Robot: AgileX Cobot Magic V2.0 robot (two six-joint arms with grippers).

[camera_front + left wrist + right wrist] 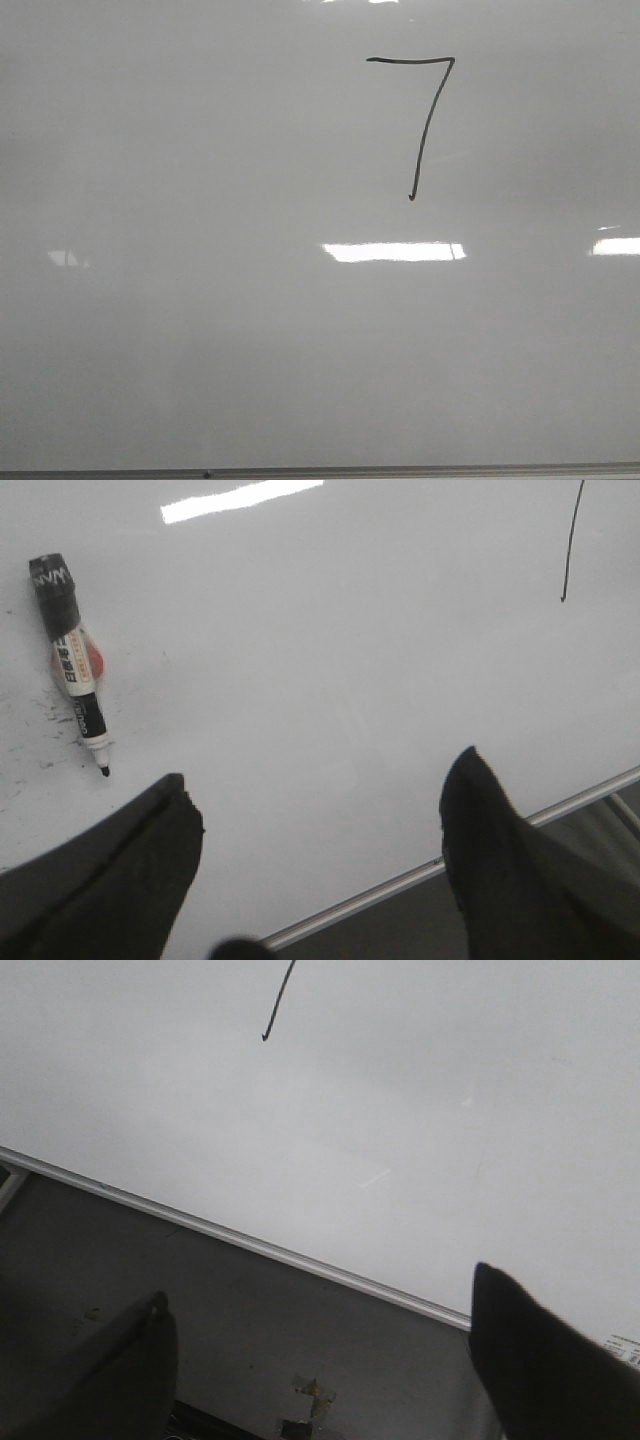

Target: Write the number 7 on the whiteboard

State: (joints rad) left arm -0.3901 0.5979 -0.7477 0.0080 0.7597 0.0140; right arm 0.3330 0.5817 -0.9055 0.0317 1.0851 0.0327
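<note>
The whiteboard (pixel 200 330) fills the front view. A black number 7 (pixel 428 118) is drawn on its upper right part. The tail of its downstroke shows in the left wrist view (pixel 570 550) and in the right wrist view (pixel 278 1005). A black and white marker (pixel 73 655), uncapped, lies loose on the whiteboard (pixel 330 680), tip toward my left gripper. My left gripper (pixel 322 810) is open and empty above the board's near edge. My right gripper (pixel 320 1320) is open and empty, over the dark surface beside the whiteboard (pixel 450 1110). No gripper shows in the front view.
The board's thin metal edge strip (pixel 320 470) runs along the near side and also shows in the left wrist view (pixel 400 885) and right wrist view (pixel 250 1245). Bright glare patches (pixel 393 251) lie on the board. Small black marks (pixel 40 750) dot the board near the marker.
</note>
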